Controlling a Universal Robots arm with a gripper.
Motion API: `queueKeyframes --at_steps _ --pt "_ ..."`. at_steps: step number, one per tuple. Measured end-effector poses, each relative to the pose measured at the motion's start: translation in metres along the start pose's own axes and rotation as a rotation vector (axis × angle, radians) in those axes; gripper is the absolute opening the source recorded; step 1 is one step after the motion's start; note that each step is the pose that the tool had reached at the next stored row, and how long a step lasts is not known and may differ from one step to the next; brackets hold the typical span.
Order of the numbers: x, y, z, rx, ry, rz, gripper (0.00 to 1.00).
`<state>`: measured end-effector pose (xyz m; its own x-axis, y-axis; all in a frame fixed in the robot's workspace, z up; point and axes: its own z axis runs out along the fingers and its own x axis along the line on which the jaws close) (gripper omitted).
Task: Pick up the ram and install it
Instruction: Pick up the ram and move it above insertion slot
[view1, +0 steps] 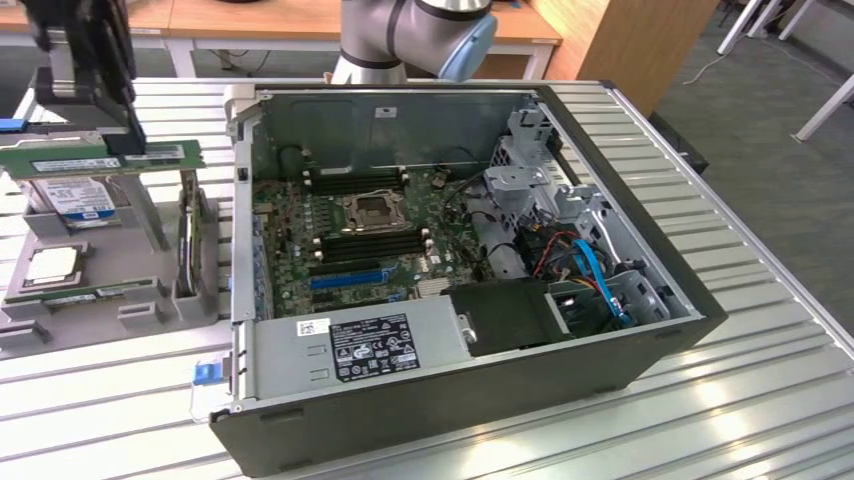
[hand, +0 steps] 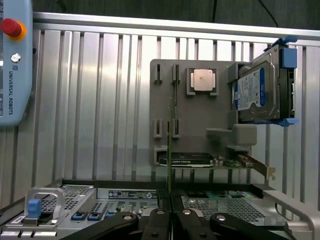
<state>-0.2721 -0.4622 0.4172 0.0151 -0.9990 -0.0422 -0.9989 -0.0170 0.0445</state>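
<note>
Ram | pinched flat between the pressed-together fingers of the gripper | hung above the grey parts holder, ten o'clock of the open case (exterior view) | judged: carry level, slow, grip firm.

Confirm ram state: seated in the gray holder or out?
Out. The ram hangs level in the shut gripper, above the gray holder; the wrist view shows it edge-on in that grip.
</note>
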Motion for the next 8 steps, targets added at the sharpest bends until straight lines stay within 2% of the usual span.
queueKeyframes --at_steps 8 --pt "0.0 -0.0287 -0.0013 0.0 -0.0013 0.0 0.12"
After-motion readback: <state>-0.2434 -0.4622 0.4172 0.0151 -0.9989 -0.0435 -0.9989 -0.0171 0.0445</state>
